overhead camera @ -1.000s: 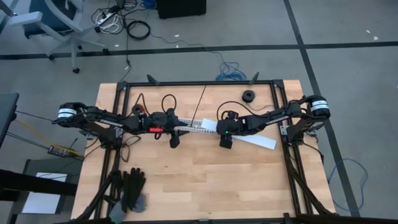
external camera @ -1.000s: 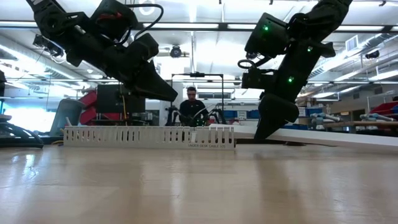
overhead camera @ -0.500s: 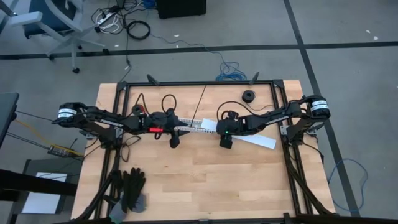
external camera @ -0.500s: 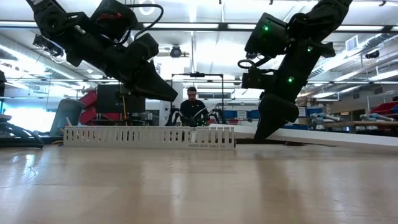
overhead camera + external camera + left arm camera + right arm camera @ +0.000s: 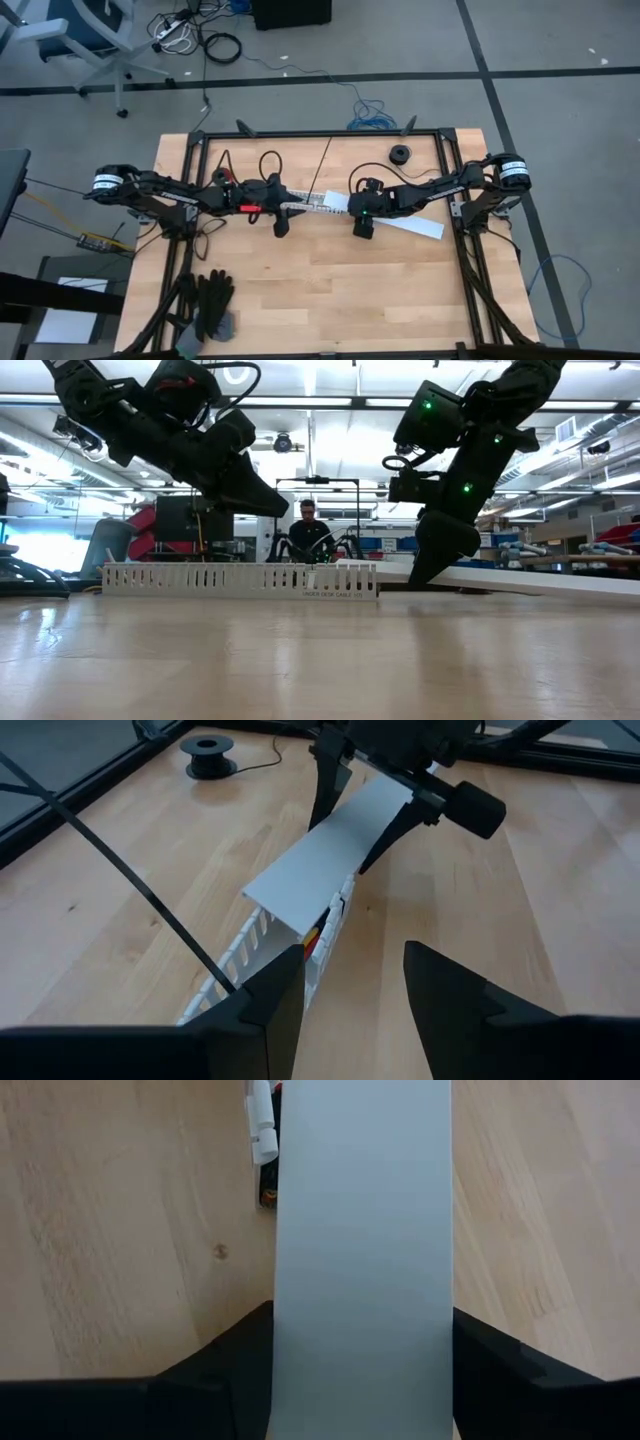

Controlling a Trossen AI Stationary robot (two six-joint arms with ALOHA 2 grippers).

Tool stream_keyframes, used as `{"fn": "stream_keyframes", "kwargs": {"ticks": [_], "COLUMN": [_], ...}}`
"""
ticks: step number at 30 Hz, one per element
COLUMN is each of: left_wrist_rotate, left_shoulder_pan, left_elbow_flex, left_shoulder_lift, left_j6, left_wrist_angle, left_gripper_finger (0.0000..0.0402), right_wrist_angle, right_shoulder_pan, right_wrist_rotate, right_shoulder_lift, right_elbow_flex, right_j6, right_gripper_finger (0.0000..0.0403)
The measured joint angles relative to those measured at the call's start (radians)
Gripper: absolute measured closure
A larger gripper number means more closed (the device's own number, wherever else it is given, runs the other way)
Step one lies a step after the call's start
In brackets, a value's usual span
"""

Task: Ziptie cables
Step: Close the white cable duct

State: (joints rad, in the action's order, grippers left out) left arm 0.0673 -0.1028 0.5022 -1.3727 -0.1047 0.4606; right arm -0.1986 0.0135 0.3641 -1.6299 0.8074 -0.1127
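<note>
From above, the right gripper (image 5: 362,207) clasped a flat white plastic cover strip (image 5: 418,226) over the long white slotted plastic channel (image 5: 308,204). In the left wrist view, the left gripper (image 5: 352,982) stood parted, empty, beside coloured cables (image 5: 318,935) running lengthwise inside the channel.

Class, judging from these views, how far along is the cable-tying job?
Done: the cables lie inside the slotted channel. In hand: the right end effector grips the white cover by its edges, over one end of the channel. A thin black strip, possibly a ziptie, runs to the left end effector. Left: no tie visibly encircles the cables yet.
</note>
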Motion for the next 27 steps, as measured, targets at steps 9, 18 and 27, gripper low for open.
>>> {"fn": "stream_keyframes", "kwargs": {"ticks": [9, 18, 27], "left_wrist_rotate": [0.0, 0.0, 0.0], "left_shoulder_pan": [0.0, 0.0, 0.0], "left_elbow_flex": [0.0, -0.001, -0.001], "left_shoulder_lift": [0.0, 0.0, 0.0], "left_j6": [0.001, 0.0, -0.003], "left_wrist_angle": [-0.002, -0.004, -0.003], "left_gripper_finger": [0.0254, 0.0254, 0.0254], "right_wrist_angle": [0.0, 0.001, -0.085], "right_shoulder_pan": [0.0, 0.006, 0.037], "right_wrist_rotate": [0.0, 0.007, -0.104], "right_shoulder_lift": [0.0, 0.06, 0.148], "right_elbow_flex": [0.0, 0.0, 0.0], "right_j6": [0.0, -0.017, 0.048], "right_gripper_finger": [0.019, 0.019, 0.019]}}
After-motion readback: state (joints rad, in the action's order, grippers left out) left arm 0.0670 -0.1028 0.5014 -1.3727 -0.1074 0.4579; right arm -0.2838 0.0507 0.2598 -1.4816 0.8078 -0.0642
